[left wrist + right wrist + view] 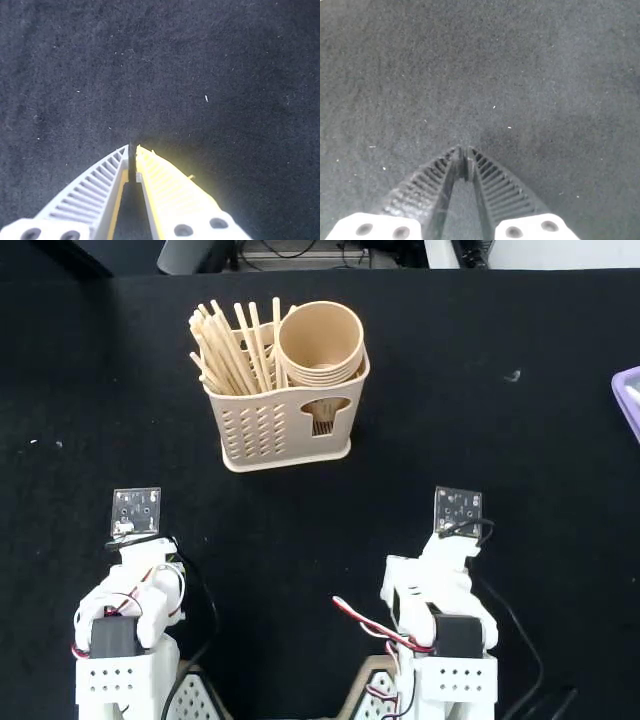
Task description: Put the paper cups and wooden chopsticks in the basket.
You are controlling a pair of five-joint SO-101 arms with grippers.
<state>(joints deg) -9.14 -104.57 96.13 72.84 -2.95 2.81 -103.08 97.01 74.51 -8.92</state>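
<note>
A beige perforated basket (pixel 285 425) stands at the back centre of the black table. Several wooden chopsticks (pixel 232 350) stand upright in its left compartment. A stack of paper cups (pixel 320 340) sits in its right compartment. Both arms are folded back at the near edge, well short of the basket. My left gripper (pixel 133 149) is shut with nothing in it, tips close above the black cloth. My right gripper (pixel 464 151) is likewise shut and empty over bare cloth. In the high view the left arm (pixel 130 580) is at the near left and the right arm (pixel 440 580) at the near right.
The corner of a purple tray (pixel 628 395) pokes in at the right edge. A small speck (pixel 513 375) lies on the cloth at the back right. Black cloth stretches between the arms and the basket.
</note>
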